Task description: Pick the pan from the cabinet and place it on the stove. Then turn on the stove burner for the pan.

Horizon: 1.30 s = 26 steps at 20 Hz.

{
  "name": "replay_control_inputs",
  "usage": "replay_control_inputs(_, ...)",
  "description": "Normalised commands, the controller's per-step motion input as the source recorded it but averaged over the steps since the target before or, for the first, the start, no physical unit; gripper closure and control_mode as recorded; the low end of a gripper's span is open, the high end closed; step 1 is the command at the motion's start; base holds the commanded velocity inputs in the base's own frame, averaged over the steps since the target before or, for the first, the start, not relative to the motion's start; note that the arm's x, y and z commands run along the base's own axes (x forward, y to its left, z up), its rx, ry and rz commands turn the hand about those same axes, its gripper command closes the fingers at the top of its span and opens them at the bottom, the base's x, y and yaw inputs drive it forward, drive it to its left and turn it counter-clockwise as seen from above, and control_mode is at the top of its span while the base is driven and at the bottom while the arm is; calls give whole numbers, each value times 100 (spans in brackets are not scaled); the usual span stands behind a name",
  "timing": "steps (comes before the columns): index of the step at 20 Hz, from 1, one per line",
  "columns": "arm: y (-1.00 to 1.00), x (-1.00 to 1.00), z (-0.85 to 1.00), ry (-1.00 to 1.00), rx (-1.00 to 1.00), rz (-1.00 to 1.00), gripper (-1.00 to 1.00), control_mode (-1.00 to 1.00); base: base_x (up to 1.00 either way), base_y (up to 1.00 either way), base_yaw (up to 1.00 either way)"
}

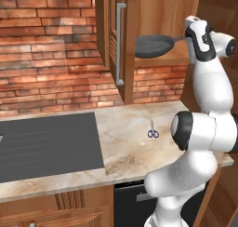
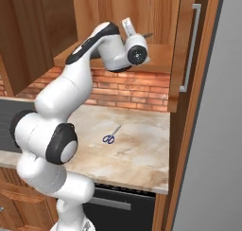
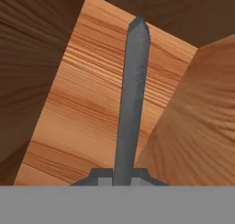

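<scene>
Gripper (image 1: 187, 36) jaws clamping shut on pan (image 1: 153, 45) handle inside cabinet (image 1: 160, 7), open door (image 1: 115, 40) hanging just left, scissors (image 1: 153, 132) lying on counter (image 1: 125, 147) below, stove (image 1: 46, 147) sitting further left.

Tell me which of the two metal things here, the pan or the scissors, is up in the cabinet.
The pan: dark grey, up on the cabinet shelf. The small blue-handled scissors lie down on the counter.

The pan (image 2: 147, 35) is almost wholly hidden behind the arm in the right base view.
</scene>
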Motion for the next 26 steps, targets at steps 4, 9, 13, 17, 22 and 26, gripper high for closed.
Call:
replay_control_inputs(4,0,-63,2,0,0,-9,100,-100,0,0,0)
replay_control_inputs(9,0,-69,0,0,0,-8,100,-100,0,0,0)
replay_control_inputs(13,0,-75,0,0,0,-5,100,-100,0,0,0)
replay_control_inputs(17,0,-79,0,0,0,-2,100,-100,0,0,0)
replay_control_inputs(22,0,-76,0,0,0,-1,100,-100,0,0,0)
replay_control_inputs(26,0,-76,0,0,0,0,100,-100,0,0,0)
